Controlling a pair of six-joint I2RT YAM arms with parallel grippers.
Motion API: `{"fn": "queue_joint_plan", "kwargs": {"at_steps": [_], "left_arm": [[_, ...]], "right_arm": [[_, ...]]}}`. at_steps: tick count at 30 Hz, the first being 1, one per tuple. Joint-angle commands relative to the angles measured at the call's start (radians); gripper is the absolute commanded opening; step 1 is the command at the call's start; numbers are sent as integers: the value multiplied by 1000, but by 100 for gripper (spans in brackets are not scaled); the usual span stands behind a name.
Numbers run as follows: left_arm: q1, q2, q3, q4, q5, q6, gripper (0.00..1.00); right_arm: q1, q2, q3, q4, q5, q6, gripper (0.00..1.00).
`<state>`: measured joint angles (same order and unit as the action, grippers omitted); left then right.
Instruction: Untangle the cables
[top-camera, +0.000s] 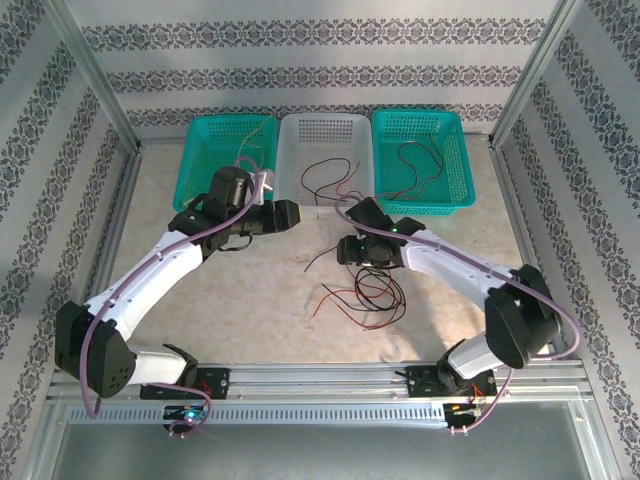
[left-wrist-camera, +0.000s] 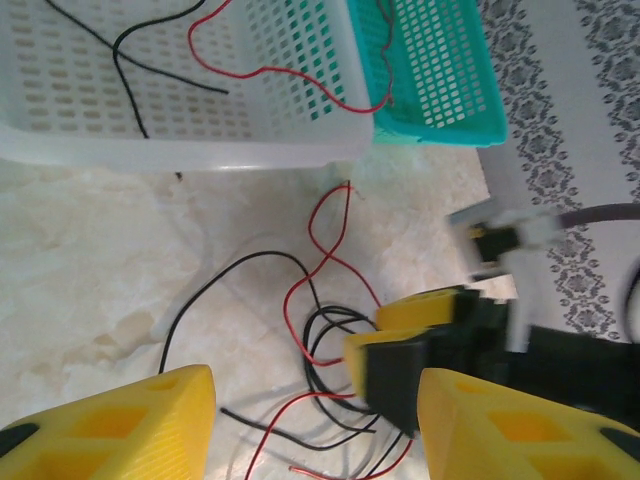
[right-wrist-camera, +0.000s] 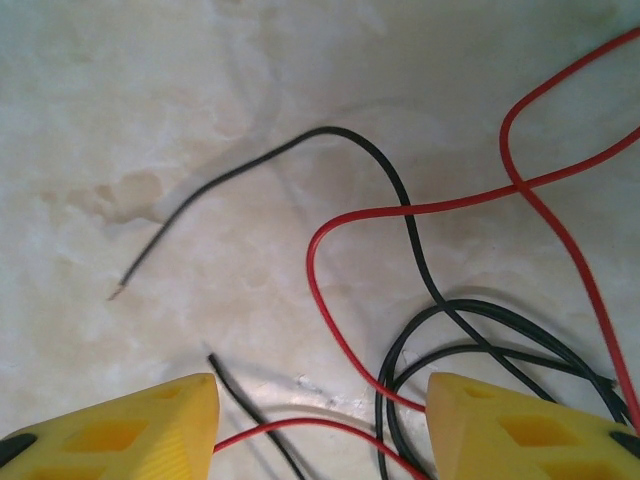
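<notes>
A tangle of red and black cables (top-camera: 368, 296) lies on the table in front of the baskets. My right gripper (top-camera: 348, 250) hovers at the tangle's upper left edge. It is open, and a red cable (right-wrist-camera: 350, 330) and black loops (right-wrist-camera: 470, 330) lie on the table between its yellow fingers (right-wrist-camera: 110, 435). My left gripper (top-camera: 292, 215) is open near the white basket's front rim, holding nothing, its fingers (left-wrist-camera: 110, 430) wide apart. In the left wrist view the right gripper (left-wrist-camera: 425, 335) sits over the cables (left-wrist-camera: 315, 340). More cables (top-camera: 330, 175) lie in the white basket.
Three baskets stand at the back: a teal one (top-camera: 200, 165) with a yellow cable, a white one (top-camera: 290, 165) in the middle, and a teal one (top-camera: 455, 170) with thin cables. One black cable end (right-wrist-camera: 125, 280) trails left across the marble table.
</notes>
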<state>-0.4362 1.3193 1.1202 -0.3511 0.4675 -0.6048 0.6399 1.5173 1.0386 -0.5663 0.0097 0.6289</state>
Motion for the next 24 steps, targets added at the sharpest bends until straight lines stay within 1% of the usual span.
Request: {"fn": "queue_joint_plan", "kwargs": {"at_steps": [1,6,9,13,15,17,19,20,24], "left_arm": [[8,-28,-19,66,21,-19,55],[9,-44,-34,72,14,-20,55],[11,-43,-34,73,15,-19,56],[12,-41,-35,80,17,-22,56],[13,-39,-35,84,18,-22,56],[14,-36,-36,91,19,-23,56],[13,-21,-40,108,37,-29,56],[13,-13,-47,131,59,-40,56],[3,6,-121,322,132,-145,56]], "right_arm": [[12,69,34,26,81,13,57],[24,169,52,76,59,11,54],[43,230,80,89,60,5,50],[49,286,106,76,87,5,37],[48,285,108,65,104,0,22],[50,253,110,43,114,-8,11],[52,188,103,28,119,-15,2],[54,146,101,17,117,-15,0],[56,-61,76,14,61,-11,0]]}}
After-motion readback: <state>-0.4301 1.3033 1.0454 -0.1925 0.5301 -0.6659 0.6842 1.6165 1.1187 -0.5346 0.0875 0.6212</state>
